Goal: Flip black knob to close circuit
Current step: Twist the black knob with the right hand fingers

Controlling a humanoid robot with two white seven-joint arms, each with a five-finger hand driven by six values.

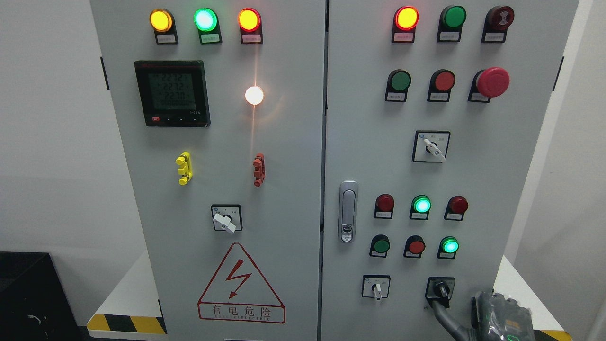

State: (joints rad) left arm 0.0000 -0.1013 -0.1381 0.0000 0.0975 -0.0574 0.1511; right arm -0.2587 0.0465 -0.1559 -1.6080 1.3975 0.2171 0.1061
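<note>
Head view: a grey cabinet [293, 156] with two doors fills the frame. The black knob [441, 288] sits at the lower right of the right door, in a black square plate, right of a white selector [376, 287]. The knob's pointer is angled slightly toward lower right.

The right hand [497, 315] enters from the lower right corner. One dark finger [441, 313] extends up and left, its tip at or just below the knob; whether it touches cannot be told. The other fingers lie curled beside the palm. The hand grips nothing visible.

Right door, top to bottom:
- Top row: a lit red-orange lamp [406, 18], an unlit green lamp [453, 17], a dark red buzzer [500, 18].
- Second row: a green button, a red button, a red mushroom stop button [492, 82].
- A white-handled switch [431, 147].
- Two rows of three small lamps; the middle one above [421, 205] and the right one below [450, 246] glow green.
- A metal latch [348, 211] on the door's left edge.

Left door: three lit lamps along the top, a digital meter [171, 93], a bright white lamp [254, 95], a yellow part [184, 168], a red part [258, 169], a white switch [226, 219], a red-triangle warning label [240, 284].
</note>
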